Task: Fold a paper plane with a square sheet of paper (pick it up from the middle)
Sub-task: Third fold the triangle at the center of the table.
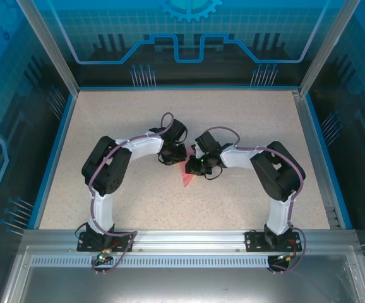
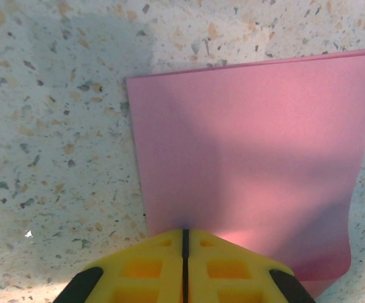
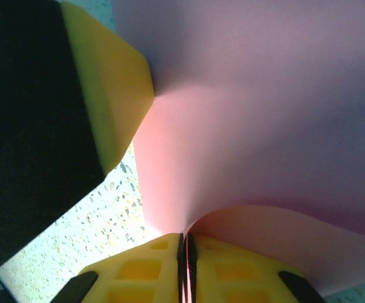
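Paper (image 1: 187, 177): at table (image 1: 107, 126) middle, between both arms' wrists.
Left gripper (image 2: 184, 232): yellow fingers pressed together, tips at paper's near edge; cannot tell if sheet caught between them.
Right gripper (image 3: 184, 238): fingers almost together, pinching thin paper edge; sheet curls up from pinch.
Paper: pink-red, thin, matte, plain; doubled layers show along far edge, left side straight, right side curling toward near end.
Table: beige, speckled, stone-look, flat.

1. Your left arm (image 1: 101, 211) and right arm (image 1: 277, 218) have white links and black joint housings.
2. Purple cables (image 1: 164, 117) loop along them.
3. Your left gripper (image 2: 184, 235) and right gripper (image 3: 184, 240) carry yellow, pocketed fingers (image 2: 144, 268).
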